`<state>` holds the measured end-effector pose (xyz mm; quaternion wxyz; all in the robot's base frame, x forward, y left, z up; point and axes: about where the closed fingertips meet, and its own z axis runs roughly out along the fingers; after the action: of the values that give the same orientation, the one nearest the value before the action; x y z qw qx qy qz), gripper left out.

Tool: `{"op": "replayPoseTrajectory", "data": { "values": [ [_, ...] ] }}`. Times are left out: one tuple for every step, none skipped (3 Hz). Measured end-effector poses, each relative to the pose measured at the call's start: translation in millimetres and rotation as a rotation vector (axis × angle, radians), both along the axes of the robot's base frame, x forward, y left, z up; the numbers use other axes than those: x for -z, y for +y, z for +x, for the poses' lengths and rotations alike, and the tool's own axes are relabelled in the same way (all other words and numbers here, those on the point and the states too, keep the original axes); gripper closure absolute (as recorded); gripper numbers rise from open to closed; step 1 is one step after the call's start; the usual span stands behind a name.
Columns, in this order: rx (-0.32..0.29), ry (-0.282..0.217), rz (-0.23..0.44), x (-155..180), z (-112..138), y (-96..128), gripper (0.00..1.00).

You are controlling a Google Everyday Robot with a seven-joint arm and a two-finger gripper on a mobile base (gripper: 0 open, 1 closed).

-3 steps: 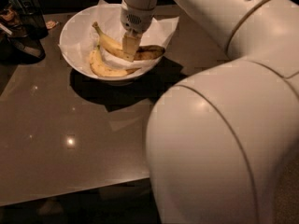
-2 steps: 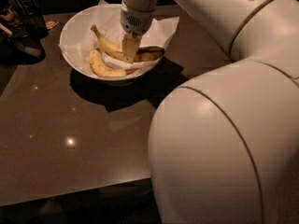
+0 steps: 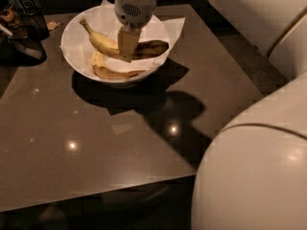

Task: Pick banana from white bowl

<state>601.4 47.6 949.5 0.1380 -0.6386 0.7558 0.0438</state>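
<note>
A: One white bowl [image 3: 72, 61] at the far end of the brown table [image 3: 96, 143], and two bananas inside it. Count them with me.

B: Two it is. The banana [image 3: 101, 42], the long curved one, lies across the middle of the bowl, with its stem up at the left rim and its dark, bruised end pointing right. The paler banana [image 3: 112, 72] is shorter and sits just in front of it, low against the near wall.

A: And the hand?

B: One hand [image 3: 125, 51], coming straight down from the top of the view, right over the middle of the long banana. It covers that stretch of the fruit. Whether it is clamped on the banana or only set against it, he cannot tell from here.

A: What is under the fruit?

B: One crumpled white paper liner [image 3: 173, 25], with a corner sticking out past the right rim.

A: Anything else on the table?

B: One dark container [image 3: 33, 18] at the far left corner, apart from the bowl. The robot's white body [image 3: 259, 176] fills the right foreground.
</note>
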Motion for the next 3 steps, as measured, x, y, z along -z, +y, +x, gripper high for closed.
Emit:
{"op": "replayPoseTrajectory", "data": {
  "values": [
    [-0.030, -0.018, 0.015, -8, -14, 0, 1.00],
    [-0.057, -0.005, 0.049, -12, -48, 2, 1.00],
    [-0.077, 0.039, 0.081, 2, -80, 2, 1.00]
  ]
}}
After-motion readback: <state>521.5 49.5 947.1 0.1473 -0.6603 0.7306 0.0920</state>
